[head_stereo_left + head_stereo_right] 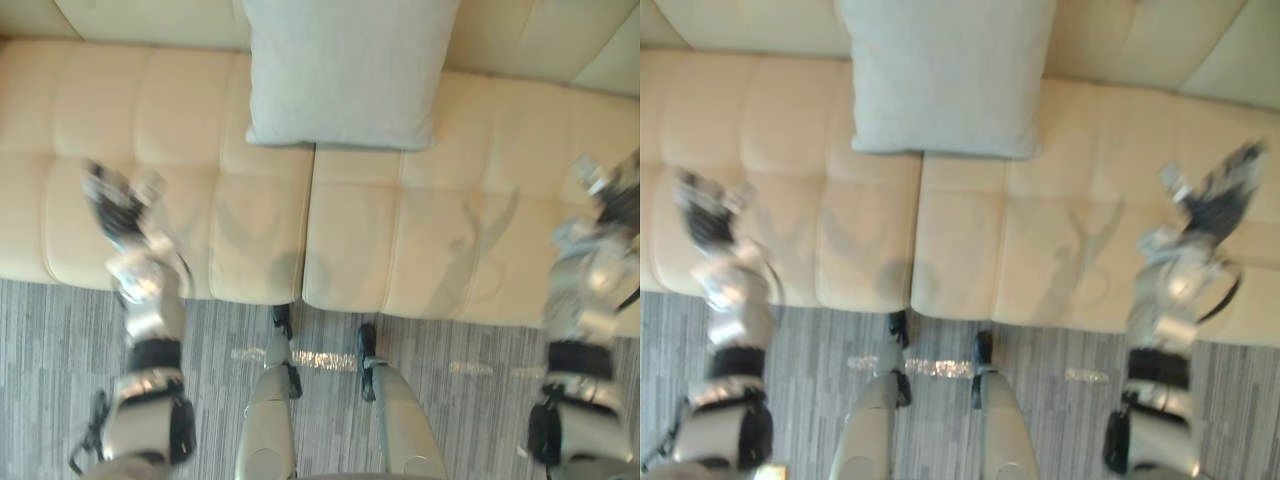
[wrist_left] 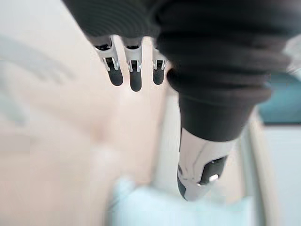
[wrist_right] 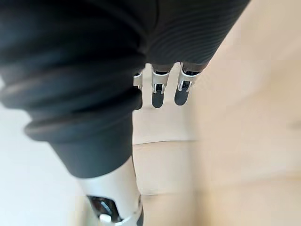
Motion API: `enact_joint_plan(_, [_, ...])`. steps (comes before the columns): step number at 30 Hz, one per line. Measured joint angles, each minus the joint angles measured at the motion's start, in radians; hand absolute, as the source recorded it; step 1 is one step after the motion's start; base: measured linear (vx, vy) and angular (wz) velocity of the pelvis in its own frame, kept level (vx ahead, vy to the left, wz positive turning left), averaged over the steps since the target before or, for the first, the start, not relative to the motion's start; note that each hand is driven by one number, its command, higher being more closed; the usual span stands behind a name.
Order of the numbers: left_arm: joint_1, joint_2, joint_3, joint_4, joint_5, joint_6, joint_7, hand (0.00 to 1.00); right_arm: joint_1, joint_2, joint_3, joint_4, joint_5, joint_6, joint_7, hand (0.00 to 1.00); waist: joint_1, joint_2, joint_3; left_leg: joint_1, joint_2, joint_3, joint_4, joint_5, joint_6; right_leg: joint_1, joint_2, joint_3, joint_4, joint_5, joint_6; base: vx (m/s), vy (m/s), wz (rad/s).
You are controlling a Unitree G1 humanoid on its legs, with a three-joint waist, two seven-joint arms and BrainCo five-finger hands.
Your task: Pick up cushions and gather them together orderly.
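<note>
The pale grey cushion (image 1: 345,70) at the far middle of the cream sofa (image 1: 150,130) is cut off at its far end by the picture's edge, and the sofa runs out of view at left and right. The right hand (image 1: 612,200) is clipped at the right edge of the left eye view. The left hand (image 1: 120,205) is smeared there, so its fingers are hard to tell apart.

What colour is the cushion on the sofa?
Pale grey-blue square fabric cushion; clearest in left eye view.
</note>
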Motion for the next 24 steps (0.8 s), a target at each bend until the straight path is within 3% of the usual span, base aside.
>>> enact_joint_plan(2, [0.083,-0.03,-0.043,0.021,0.03,0.02,-0.034,0.0,0.092,0.057,0.032,0.002,-0.028,0.013,0.021,0.0,-0.001,-0.003,-0.008,0.037,0.001,0.0,0.0,-0.022,-0.01,0.04,0.0,-0.006,-0.011,-0.004,-0.004,-0.08,-0.031,0.04])
enact_joint_plan(5, [0.205,-0.077,-0.078,0.128,0.106,0.042,-0.079,0.0,0.243,0.123,0.076,0.03,-0.114,0.035,0.062,0.0,0.001,0.0,-0.079,0.086,0.002,-0.001,0.0,-0.033,-0.016,0.109,-0.002,-0.018,-0.05,-0.008,-0.002,-0.01,-0.009,0.07])
enact_joint_plan(11, [0.308,-0.145,-0.066,0.374,0.263,0.087,-0.131,0.0,0.34,0.202,0.103,0.333,-0.196,0.069,0.133,0.0,0.015,0.014,-0.173,0.204,-0.014,0.001,0.0,-0.065,-0.01,0.269,-0.022,-0.025,-0.143,0.005,0.014,0.06,0.009,0.04])
enact_joint_plan(24, [0.289,-0.168,-0.051,0.513,0.465,0.128,-0.151,0.0,0.329,0.248,0.096,0.615,-0.234,0.119,0.162,0.0,0.012,0.016,-0.208,0.356,-0.03,0.044,-0.007,-0.102,-0.022,0.44,-0.028,0.022,-0.248,0.037,0.021,0.08,-0.012,-0.12])
